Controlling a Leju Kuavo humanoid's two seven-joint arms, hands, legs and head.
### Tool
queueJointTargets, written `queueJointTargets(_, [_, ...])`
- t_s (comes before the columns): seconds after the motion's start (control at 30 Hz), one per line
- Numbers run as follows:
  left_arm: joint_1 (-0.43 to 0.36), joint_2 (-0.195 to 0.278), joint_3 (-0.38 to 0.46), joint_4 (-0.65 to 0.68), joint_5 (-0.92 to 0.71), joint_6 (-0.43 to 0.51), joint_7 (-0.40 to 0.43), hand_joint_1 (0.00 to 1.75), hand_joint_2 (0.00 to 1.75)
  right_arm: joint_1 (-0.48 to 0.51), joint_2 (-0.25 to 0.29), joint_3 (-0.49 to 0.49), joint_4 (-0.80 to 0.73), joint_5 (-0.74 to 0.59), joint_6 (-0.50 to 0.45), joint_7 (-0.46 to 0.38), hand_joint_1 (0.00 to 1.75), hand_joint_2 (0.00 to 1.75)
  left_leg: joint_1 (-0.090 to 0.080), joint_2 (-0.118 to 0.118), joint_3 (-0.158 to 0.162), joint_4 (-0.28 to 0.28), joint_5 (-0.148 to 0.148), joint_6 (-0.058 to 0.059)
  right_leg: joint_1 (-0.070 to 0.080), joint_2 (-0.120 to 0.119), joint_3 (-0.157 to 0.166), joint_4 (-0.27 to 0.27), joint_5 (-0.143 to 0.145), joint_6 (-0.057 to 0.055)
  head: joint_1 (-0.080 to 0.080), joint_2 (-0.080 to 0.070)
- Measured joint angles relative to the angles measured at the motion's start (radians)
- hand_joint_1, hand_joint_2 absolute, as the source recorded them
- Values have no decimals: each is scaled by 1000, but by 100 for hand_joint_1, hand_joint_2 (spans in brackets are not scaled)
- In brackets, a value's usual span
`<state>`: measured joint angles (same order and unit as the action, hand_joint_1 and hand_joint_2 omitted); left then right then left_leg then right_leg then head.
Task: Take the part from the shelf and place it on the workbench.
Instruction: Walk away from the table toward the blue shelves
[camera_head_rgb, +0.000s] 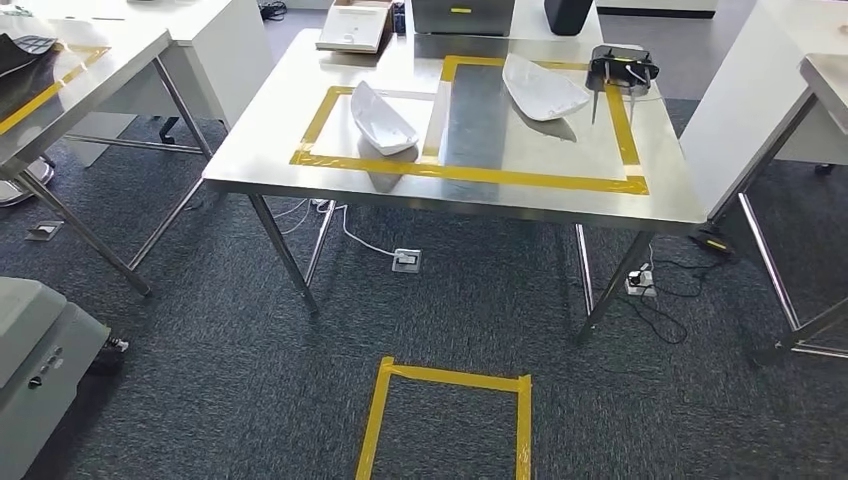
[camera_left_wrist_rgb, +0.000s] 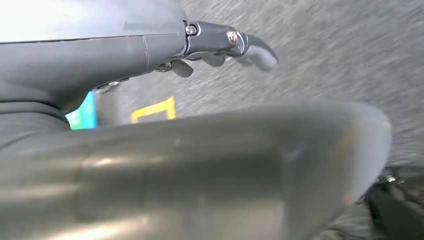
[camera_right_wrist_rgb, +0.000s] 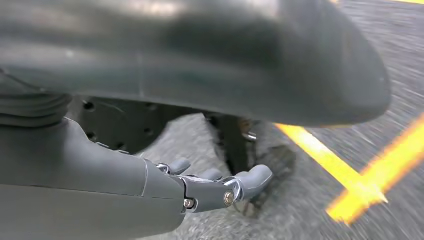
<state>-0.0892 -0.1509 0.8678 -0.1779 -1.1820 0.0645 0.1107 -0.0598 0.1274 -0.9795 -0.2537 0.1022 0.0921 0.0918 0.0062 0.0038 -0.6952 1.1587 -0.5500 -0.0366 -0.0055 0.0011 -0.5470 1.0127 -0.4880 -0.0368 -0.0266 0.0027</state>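
On workbench, two parts (white), apart

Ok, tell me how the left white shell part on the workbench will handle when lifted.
The left white shell part looks thin and moulded, so probably light and fairly stiff. Its curved underside may rock if pushed. The glossy surface could be slippery.

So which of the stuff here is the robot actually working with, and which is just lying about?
Part of the job:
workbench
two white parts, left one, right one
left hand, right hand, both holding nothing

Lying about:
black device
open box
floor socket
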Motion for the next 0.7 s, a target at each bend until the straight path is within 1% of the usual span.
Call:
queueJointTargets(0.03, [1, 0, -1, 0, -4, 0, 2, 0, 0, 0, 10, 11, 8, 40, 15, -7, 0, 0, 0, -1, -8, 62, -46, -4, 0, -2, -16, 0, 13, -1, -1, 0])
queueJointTargets(0.07, [1, 0, -5, 0, -10, -1, 4, 0, 0, -1, 19, 31, 17, 93, 27, -11, 0, 0, 1, -2, -9, 116, -67, -7, 0, -5, -33, 1, 26, 0, -1, 0])
queueJointTargets(0.1, [1, 0, -9, 0, -18, -3, 7, 0, 0, -1, 23, 56, 24, 154, 33, -8, 0, 0, 1, -2, 1, 149, -62, -8, 0, -8, -49, 2, 39, 2, -1, 0])
queueJointTargets(0.13, [0, 0, -15, 0, -25, -4, 9, 0, 0, -2, 26, 90, 29, 223, 32, 1, 0, 0, 2, -2, 25, 151, -37, -8, 0, -10, -65, 4, 52, 4, -1, 0])
queueJointTargets(0.17, [-3, -1, -21, 0, -31, -6, 11, 0, 0, -4, 27, 130, 34, 289, 23, 17, 0, 0, 3, -2, 65, 119, -8, -8, 0, -12, -80, 6, 64, 7, -1, 0])
queueJointTargets(0.2, [-8, -2, -26, 0, -34, -7, 13, 0, 0, -6, 27, 170, 38, 343, 9, 36, 0, 0, 4, -3, 120, 57, 7, -6, -1, -13, -92, 9, 76, 11, -1, 0])
queueJointTargets(0.23, [-16, -4, -31, 0, -37, -9, 15, 0, 0, -10, 27, 209, 41, 380, -7, 56, 0, 0, 3, -5, 181, -23, 1, -4, 0, -13, -104, 13, 86, 16, -2, 0])
queueJointTargets(0.27, [-24, -6, -37, 0, -41, -12, 16, 0, 0, -14, 27, 244, 44, 401, -23, 72, 0, 0, 1, -7, 224, -88, -11, 2, 1, -14, -111, 15, 96, 22, -1, 0])
queueJointTargets(0.3, [-33, -9, -42, 0, -43, -15, 16, 0, 0, -19, 27, 272, 45, 407, -35, 82, 0, 0, -2, -9, 250, -132, -26, 9, 1, -15, -114, 15, 108, 28, -2, 0])
queueJointTargets(0.33, [-40, -11, -47, 0, -45, -17, 16, 0, 0, -23, 27, 293, 46, 400, -46, 87, 0, 0, -5, -9, 256, -151, -31, 19, 1, -15, -116, 11, 120, 35, -2, 0])
queueJointTargets(0.37, [-46, -14, -51, 0, -45, -19, 15, 0, 0, -26, 27, 306, 48, 385, -53, 88, 0, 0, -6, -7, 246, -150, -21, 30, 0, -14, -116, 6, 131, 42, -3, 0])
queueJointTargets(0.4, [-52, -17, -54, 0, -46, -20, 14, 0, 0, -28, 26, 311, 49, 366, -58, 86, 0, 0, -5, -3, 237, -150, -11, 41, -2, -12, -121, 9, 126, 49, -3, 0])
queueJointTargets(0.43, [-57, -19, -57, 0, -46, -20, 13, 0, 0, -29, 25, 312, 51, 348, -62, 83, 0, 0, -4, 0, 225, -151, 2, 52, -3, -9, -129, 25, 101, 54, -2, 0])
queueJointTargets(0.47, [-61, -20, -59, -1, -47, -20, 12, 0, 0, -29, 24, 312, 53, 336, -65, 83, 0, 0, -3, 3, 210, -153, 17, 60, -4, -7, -142, 64, 55, 59, -1, 0])
queueJointTargets(0.5, [-65, -21, -61, -1, -48, -20, 12, 0, 0, -29, 24, 313, 55, 333, -68, 85, 0, 0, -4, 5, 193, -152, 31, 66, -5, -6, -158, 120, -4, 63, 0, 0])
queueJointTargets(0.53, [-68, -21, -63, -2, -48, -20, 12, 0, 0, -29, 24, 314, 56, 337, -72, 88, 0, 0, -5, 5, 176, -151, 45, 68, -5, -6, -171, 187, -56, 65, 2, 0])
queueJointTargets(0.57, [-70, -21, -65, -2, -49, -20, 12, 0, 0, -29, 24, 316, 57, 341, -76, 90, 0, 0, -7, 6, 157, -149, 59, 68, -5, -6, -179, 249, -86, 67, 2, 0])
queueJointTargets(0.6, [-72, -21, -66, -2, -49, -20, 13, 0, 0, -28, 23, 318, 57, 345, -79, 90, 0, 0, -9, 7, 139, -146, 72, 68, -4, -5, -175, 290, -89, 66, 2, 0])
queueJointTargets(0.63, [-72, -21, -67, -2, -49, -21, 14, 0, 0, -28, 23, 319, 58, 346, -83, 88, 0, 0, -10, 8, 121, -141, 84, 67, -3, -5, -158, 302, -70, 64, 3, 0])
queueJointTargets(0.67, [-72, -20, -68, -2, -49, -21, 15, 0, 0, -28, 23, 320, 58, 344, -86, 86, 0, 44, -11, 9, 101, -135, 96, 66, -2, -5, -124, 281, -38, 60, 3, 0])
queueJointTargets(0.7, [-72, -20, -69, -2, -49, -21, 16, 0, 0, -28, 23, 320, 58, 341, -87, 84, 0, 87, -12, 10, 83, -129, 106, 64, 0, -4, -76, 231, -15, 54, 3, 0])
